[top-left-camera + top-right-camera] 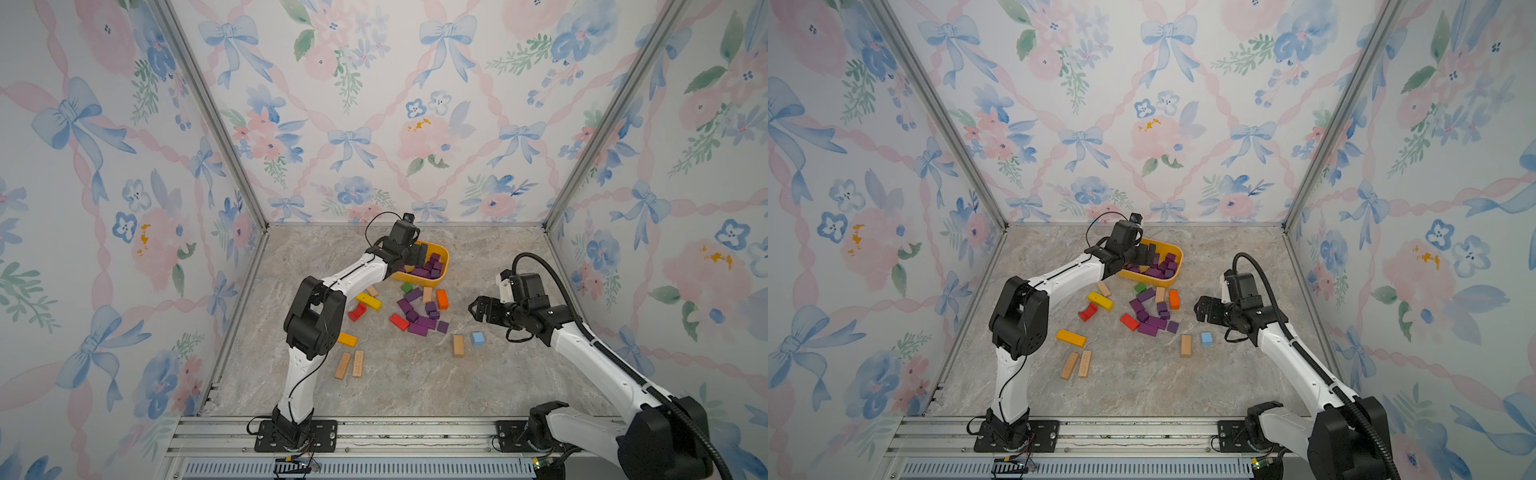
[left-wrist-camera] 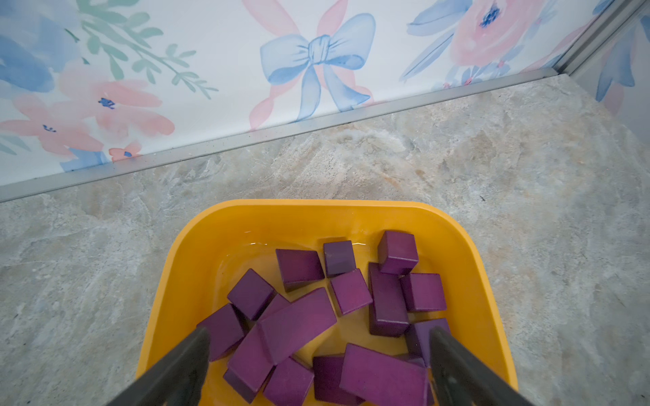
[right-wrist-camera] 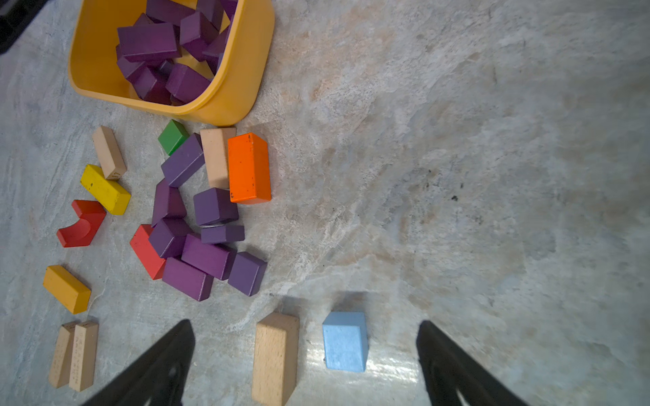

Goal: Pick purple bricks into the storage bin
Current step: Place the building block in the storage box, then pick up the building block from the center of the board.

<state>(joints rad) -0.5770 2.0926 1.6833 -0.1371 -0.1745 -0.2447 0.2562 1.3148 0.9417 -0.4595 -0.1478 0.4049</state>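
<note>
I worked in a lab test booth, not a home: bow-and-flower panels [image 1: 353, 124] walled three sides, aluminium posts [image 1: 218, 124] framed the corners, and my arm bases [image 1: 295, 434] were bolted to a slotted rail [image 1: 415, 432] at the marble-look worktop's [image 1: 415, 382] near edge.

In both top views the left arm [image 1: 360, 268] and left pincer [image 1: 417, 254] cover the end of the storage bin [image 1: 420, 280] nearest that arm, hiding some of the purple bricks [image 1: 434, 264]. In the left wrist view the bin's near end runs off the picture's edge. In the right wrist view one end of the bin and a tan bar [image 3: 275, 355] are cut off, a red block [image 3: 144, 250] is partly covered by purple bricks, and print on two tan bars [image 3: 83, 355] is unreadable.
</note>
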